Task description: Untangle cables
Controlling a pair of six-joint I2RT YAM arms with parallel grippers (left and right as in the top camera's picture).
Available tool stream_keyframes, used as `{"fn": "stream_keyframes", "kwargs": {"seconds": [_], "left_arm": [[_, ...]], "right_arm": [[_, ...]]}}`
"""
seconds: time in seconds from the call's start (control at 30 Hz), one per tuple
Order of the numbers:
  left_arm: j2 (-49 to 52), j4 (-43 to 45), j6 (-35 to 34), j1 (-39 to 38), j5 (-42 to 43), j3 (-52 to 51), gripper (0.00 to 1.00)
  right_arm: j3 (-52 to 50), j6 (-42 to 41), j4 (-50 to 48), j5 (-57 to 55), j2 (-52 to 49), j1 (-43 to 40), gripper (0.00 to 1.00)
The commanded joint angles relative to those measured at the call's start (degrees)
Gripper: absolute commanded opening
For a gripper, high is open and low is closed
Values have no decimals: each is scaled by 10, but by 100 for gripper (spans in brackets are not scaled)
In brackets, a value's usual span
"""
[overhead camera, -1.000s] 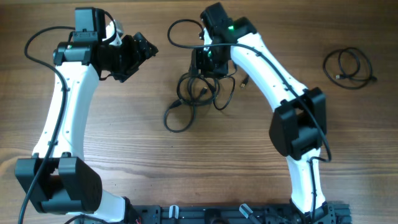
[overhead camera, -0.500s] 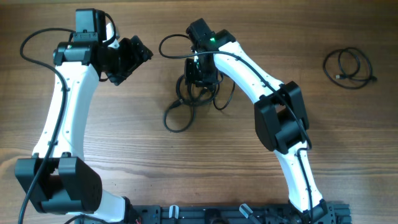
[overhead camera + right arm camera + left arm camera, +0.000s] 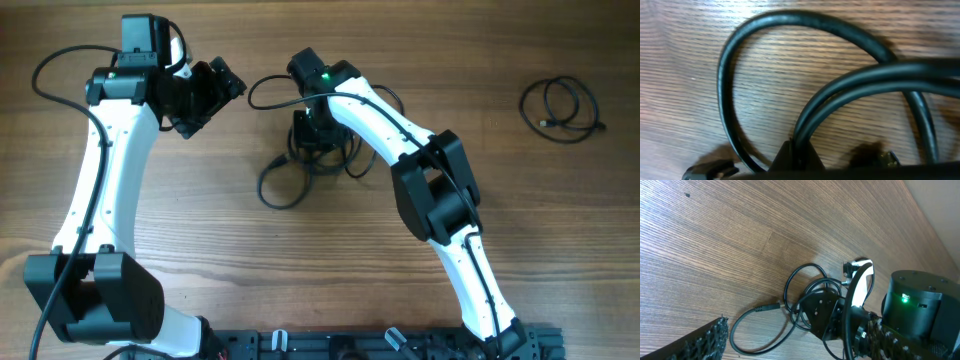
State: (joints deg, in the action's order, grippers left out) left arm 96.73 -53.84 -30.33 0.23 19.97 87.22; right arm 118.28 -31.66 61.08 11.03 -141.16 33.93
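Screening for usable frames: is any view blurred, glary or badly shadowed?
Overhead: sharp, evenly lit, cable bundle clear against the table. Left wrist: sharp but steeply tilted, no glare. Right wrist: extreme close-up, bundle slightly soft, pale sheen on the wood, bottom edge dark.

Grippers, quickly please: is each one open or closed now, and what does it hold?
Left gripper: open, holding nothing.
Right gripper: closed on the cables of the tangled bundle.

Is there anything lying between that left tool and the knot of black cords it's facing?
Nothing visible: only bare wooden table lies between the open left tool and the tangled bundle of thin black cables. The right tool is shut on that bundle.
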Motion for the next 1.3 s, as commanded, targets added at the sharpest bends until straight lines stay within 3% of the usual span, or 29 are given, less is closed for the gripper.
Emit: {"fn": "stream_keyframes", "kwargs": {"seconds": [0.0, 0.23, 0.47, 0.57, 0.9, 1.13, 1.27], "left_arm": [[-3, -1, 0, 2, -5, -3, 93], [-3, -7, 1, 2, -5, -3, 94], [-3, -8, 1, -37, 54, -3, 93], [-3, 7, 1, -64, 88, -3, 95], [-2, 31, 3, -99, 139, -3, 96], [38, 100, 16, -99, 221, -3, 95], [81, 127, 15, -99, 250, -3, 86]], "right_arm": [[4, 39, 21, -61, -36, 1, 4], [54, 124, 90, -54, 11, 1, 4], [54, 125, 75, -19, 170, 1, 4], [54, 121, 71, 1, 195, -1, 4], [54, 127, 33, 279, 197, -98, 4], [54, 151, 45, 326, 197, -94, 4], [54, 151, 48, 328, 197, -94, 5]]}}
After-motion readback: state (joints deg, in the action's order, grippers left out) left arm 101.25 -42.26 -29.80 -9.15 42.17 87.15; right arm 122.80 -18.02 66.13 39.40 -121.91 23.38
